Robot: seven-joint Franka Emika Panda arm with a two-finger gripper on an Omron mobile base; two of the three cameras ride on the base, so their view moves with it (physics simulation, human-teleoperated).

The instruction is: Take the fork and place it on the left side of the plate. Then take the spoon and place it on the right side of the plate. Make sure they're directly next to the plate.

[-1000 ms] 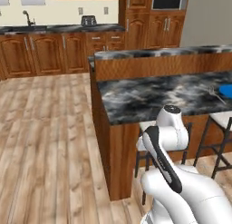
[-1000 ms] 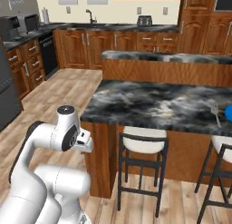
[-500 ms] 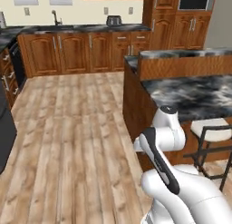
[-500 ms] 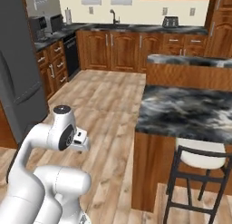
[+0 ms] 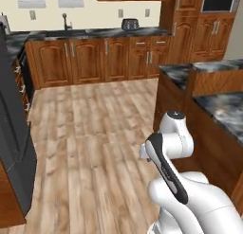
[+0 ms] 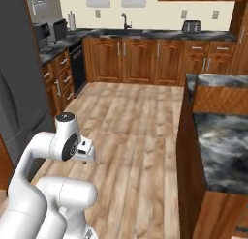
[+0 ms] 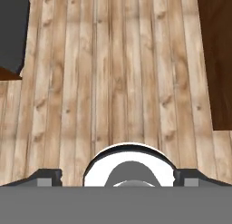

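The fork, the spoon and the plate are out of view. My arm is folded close over the base, with the hand (image 5: 145, 151) (image 6: 85, 151) held low above the wooden floor. In the hand view my gripper (image 7: 118, 177) looks straight down at bare floor planks (image 7: 118, 73). Its two dark fingertips (image 7: 46, 175) stand far apart at the bottom corners. The gripper is open with nothing between the fingers.
The dark marble island counter (image 5: 222, 104) (image 6: 224, 145) runs along the right. A tall dark fridge (image 5: 12, 148) (image 6: 19, 88) stands at the left. Wooden cabinets with a sink faucet (image 5: 66, 22) and a toaster (image 5: 129, 23) (image 6: 192, 26) line the back wall. Open wooden floor (image 5: 95, 129) lies ahead.
The whole picture has shifted, so the camera has moved: the island slid to the right edge, the stools left the view, and the fridge came in at left. The arm stays folded, gripper open.
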